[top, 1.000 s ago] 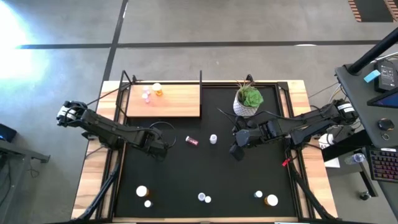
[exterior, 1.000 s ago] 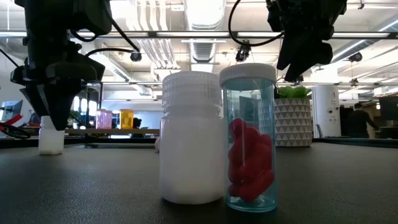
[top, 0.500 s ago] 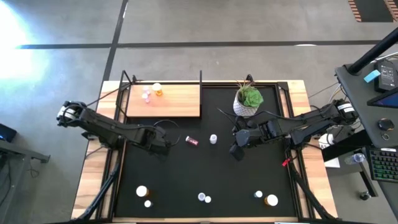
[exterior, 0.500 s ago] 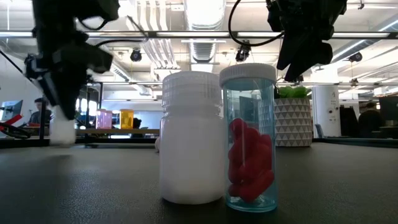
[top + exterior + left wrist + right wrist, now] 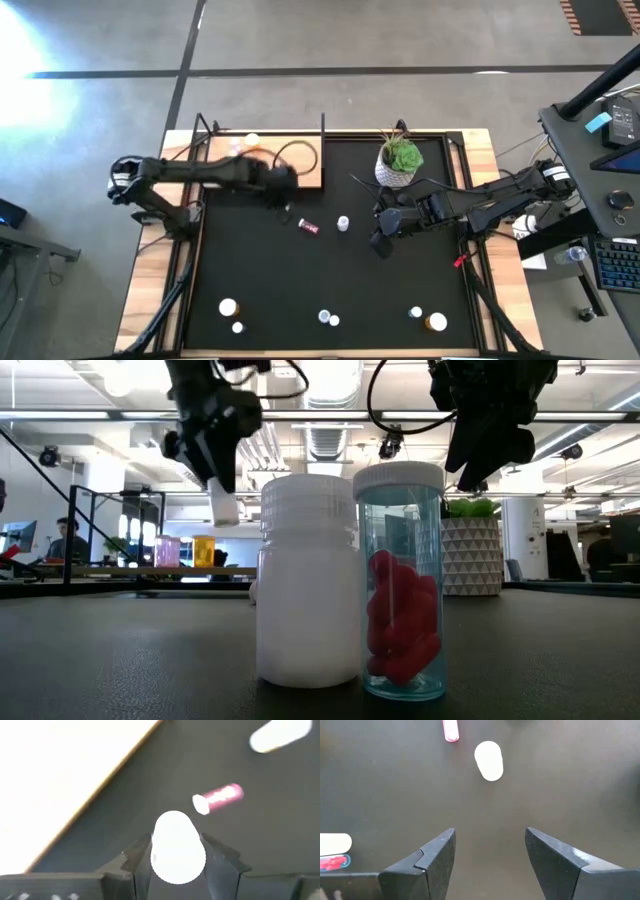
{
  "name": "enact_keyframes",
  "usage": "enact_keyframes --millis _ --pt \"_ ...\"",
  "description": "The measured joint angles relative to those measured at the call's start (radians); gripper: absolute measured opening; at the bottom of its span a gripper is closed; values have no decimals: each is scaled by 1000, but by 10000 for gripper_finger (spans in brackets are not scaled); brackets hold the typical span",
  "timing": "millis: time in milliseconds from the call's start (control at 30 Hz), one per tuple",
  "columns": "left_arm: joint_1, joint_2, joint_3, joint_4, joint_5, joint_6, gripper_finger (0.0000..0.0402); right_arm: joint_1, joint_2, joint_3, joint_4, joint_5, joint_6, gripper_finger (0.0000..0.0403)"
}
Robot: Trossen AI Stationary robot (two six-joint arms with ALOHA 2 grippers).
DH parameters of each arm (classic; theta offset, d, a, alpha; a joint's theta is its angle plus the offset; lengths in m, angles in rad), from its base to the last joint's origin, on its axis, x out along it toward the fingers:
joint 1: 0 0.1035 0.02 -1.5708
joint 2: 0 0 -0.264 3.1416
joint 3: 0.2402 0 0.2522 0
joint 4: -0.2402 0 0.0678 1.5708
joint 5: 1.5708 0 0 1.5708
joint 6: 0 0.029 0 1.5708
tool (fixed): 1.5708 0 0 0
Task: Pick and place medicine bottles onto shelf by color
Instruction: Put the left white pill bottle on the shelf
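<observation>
My left gripper (image 5: 285,186) is shut on a small white bottle (image 5: 177,840) above the black mat, by the near right corner of the light wooden shelf (image 5: 300,160). In the low view the gripper (image 5: 215,445) hangs high with the bottle (image 5: 225,510) under it. An orange bottle (image 5: 204,550) and a pink bottle (image 5: 167,551) stand on the shelf. A pink bottle (image 5: 309,227) lies on its side on the mat beside an upright white one (image 5: 343,222). My right gripper (image 5: 378,240) is open and empty over the mat, near the plant. My left gripper pinches the white bottle by its two opposite sides (image 5: 158,854) between the two fingers. The fingers come from above, pointing down. The bottle hangs below them, slightly tilted, lifted clear of the mat.
A green plant in a white pot (image 5: 398,160) stands at the mat's far right. Several bottles stand along the near edge (image 5: 228,308) (image 5: 436,322), among them a white one (image 5: 308,580) and a clear blue one with red pills (image 5: 400,585). Bare mat lies in the middle.
My left gripper has risen and swung toward the table's far edge and right, from the mat's left part to the shelf's near right corner. The white bottle has gone with it, lifted off the mat and now high above it.
</observation>
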Motion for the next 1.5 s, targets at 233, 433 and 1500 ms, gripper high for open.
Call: enact_keyframes --millis 233,433,1500 --pt "186 103 91 -38 27 261 129 0 0 0 0 0 0 228" --pt "359 171 112 -37 94 444 129 0 0 0 0 0 2 228" --pt "674 348 273 3 104 777 128 0 0 0 0 0 2 228"
